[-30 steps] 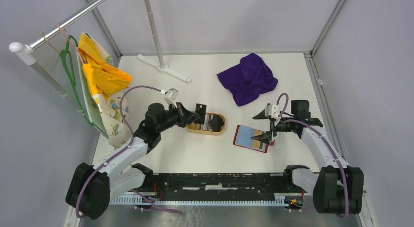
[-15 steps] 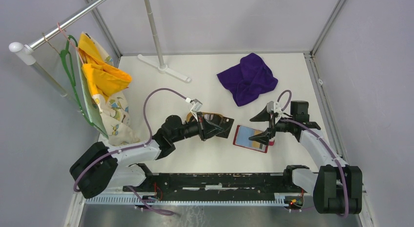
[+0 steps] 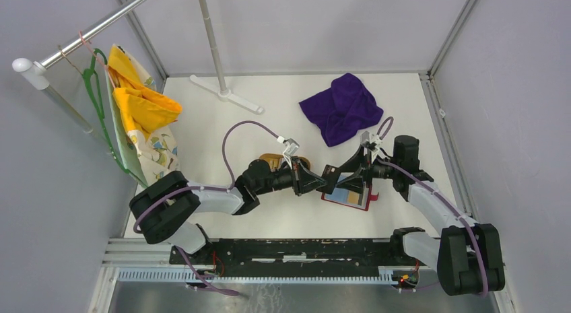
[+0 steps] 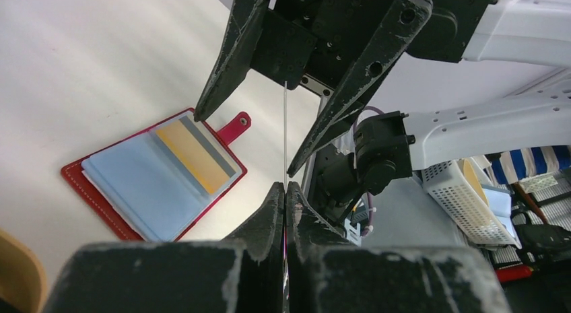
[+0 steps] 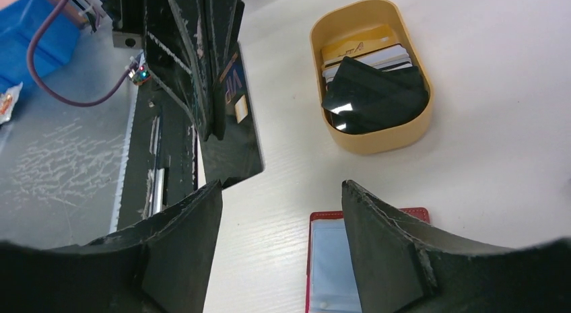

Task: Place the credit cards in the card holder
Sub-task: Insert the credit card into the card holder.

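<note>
1. The left gripper (image 4: pixel 285 188) was clamped tight on a black card (image 5: pixel 236 124), holding it on edge so that from the left wrist it showed only as a thin line.
2. The right gripper (image 5: pixel 281 186) was spread wide, one jaw on either side of the card's free edge – neither finger visibly touching it.
3. The card was held in the air well above the card holder (image 4: pixel 121 182), which lay open and flat on the table. It showed pale blue sleeves, one with an orange and grey card in it, and its red snap tab pointed away.
4. The left arm stretched low across the table towards the right, with its wrist over the tan tray (image 5: pixel 363 141); more cards (image 5: pixel 377 91) lay stacked inside the tray.
5. The right arm was bent at the elbow and reached inwards to meet the left gripper.
6. The table (image 3: pixel 283 97) was white. A crumpled purple cloth (image 3: pixel 342 108) lay at the far right, and yellow and patterned fabrics (image 3: pixel 138 108) hung on a green hanger from a rail at the left – grey walls all round.
</note>
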Robot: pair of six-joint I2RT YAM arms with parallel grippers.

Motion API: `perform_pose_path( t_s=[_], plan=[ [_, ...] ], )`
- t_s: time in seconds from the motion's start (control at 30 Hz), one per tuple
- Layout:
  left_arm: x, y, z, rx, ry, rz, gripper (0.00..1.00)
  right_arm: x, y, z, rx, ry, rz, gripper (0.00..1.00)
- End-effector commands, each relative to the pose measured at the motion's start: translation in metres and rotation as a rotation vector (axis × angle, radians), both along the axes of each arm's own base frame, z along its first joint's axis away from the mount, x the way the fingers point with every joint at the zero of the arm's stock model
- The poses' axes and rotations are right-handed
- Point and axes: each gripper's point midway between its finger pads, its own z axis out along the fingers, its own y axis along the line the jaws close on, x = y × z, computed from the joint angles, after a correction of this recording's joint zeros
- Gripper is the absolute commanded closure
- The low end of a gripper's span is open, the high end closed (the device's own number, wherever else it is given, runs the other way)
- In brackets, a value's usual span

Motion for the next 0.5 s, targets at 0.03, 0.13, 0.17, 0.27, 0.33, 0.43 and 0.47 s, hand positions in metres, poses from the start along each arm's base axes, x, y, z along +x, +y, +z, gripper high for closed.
perform_pose_path(
  t_s=[0.03, 0.13, 0.17, 0.27, 0.33, 0.43, 0.47],
  plan=[
    [0.002, -0.013, 0.037, -0.137, -0.047, -0.007, 0.98, 0.009, 0.004, 0.015, 0.048, 0.059, -0.051, 0.32],
    [0.002, -0.015, 0.036, -0.137, -0.042, -0.011, 0.98, 0.008, 0.005, 0.021, 0.065, 0.077, -0.05, 0.36],
    [0.002, -0.016, 0.034, -0.135, -0.041, -0.01, 0.98, 0.008, 0.005, 0.023, 0.069, 0.075, -0.044, 0.37],
    [0.003, -0.016, 0.034, -0.134, -0.04, -0.008, 0.98, 0.007, 0.006, 0.027, 0.074, 0.074, -0.038, 0.43],
    [0.003, -0.016, 0.033, -0.132, -0.038, -0.007, 0.98, 0.008, 0.006, 0.03, 0.078, 0.068, -0.034, 0.45],
    [0.004, -0.016, 0.029, -0.122, -0.031, -0.004, 0.98, 0.008, 0.006, 0.034, 0.083, 0.064, -0.025, 0.53],
    [0.004, -0.016, 0.029, -0.122, -0.031, -0.003, 0.98, 0.007, 0.006, 0.035, 0.083, 0.065, -0.024, 0.55]
  ],
)
